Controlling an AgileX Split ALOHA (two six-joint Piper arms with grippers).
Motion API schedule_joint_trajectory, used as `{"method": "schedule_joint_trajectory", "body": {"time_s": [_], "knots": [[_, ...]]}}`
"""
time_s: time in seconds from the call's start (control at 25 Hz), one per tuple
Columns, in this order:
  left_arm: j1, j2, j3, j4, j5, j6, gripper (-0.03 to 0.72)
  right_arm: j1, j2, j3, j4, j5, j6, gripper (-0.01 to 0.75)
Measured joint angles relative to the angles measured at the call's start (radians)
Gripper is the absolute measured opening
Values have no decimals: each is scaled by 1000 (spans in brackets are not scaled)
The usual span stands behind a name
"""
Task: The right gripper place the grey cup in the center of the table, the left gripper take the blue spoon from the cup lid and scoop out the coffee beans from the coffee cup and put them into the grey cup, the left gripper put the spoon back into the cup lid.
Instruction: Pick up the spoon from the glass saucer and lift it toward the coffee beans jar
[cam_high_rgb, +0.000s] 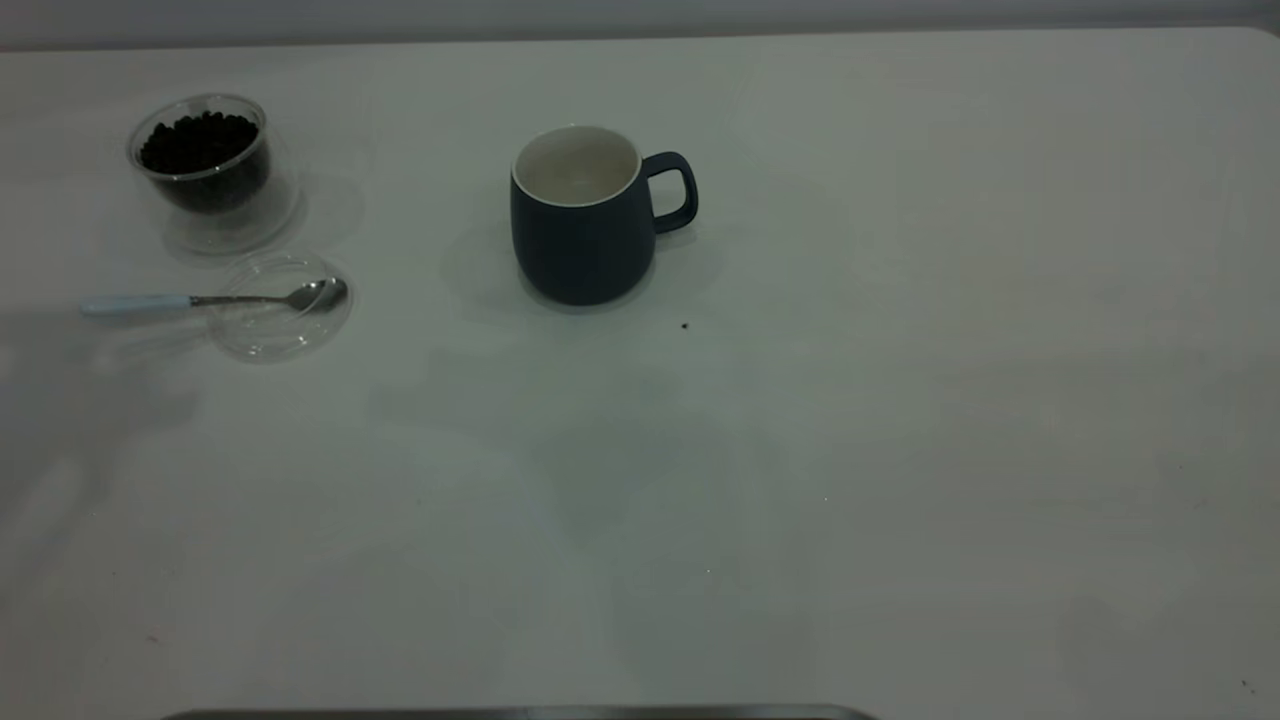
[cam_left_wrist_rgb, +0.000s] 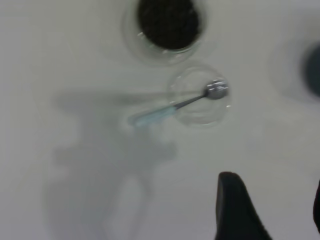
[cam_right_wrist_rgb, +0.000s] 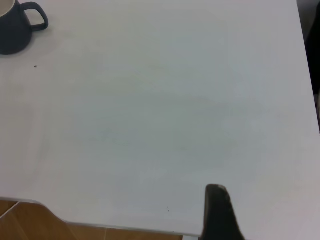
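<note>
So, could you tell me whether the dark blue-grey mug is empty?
Empty: the dark blue-grey mug stands upright, its off-white inside bare.

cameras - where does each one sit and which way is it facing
Exterior: high above the table, looking steeply down at the grey cup, coffee cup, cup lid and blue spoon; no arm visible.
Left wrist: on the left arm, looking down at spoon, lid and coffee beans; dark tips of the left hand show.
Right wrist: on the right arm, over bare table near its edge; one dark fingertip shows.
Shared: the grey cup appears in the exterior and right wrist views.
</note>
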Motion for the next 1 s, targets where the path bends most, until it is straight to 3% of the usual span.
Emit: {"method": "schedule_joint_trajectory", "body": {"time_s": [0.52,1.0], "knots": [[27,428,-154,14,-68,21,441,0,0,0,0,0,1,453],[28,567,-161,32,-252,43,435,0,0,0,0,0,1,453]]}}
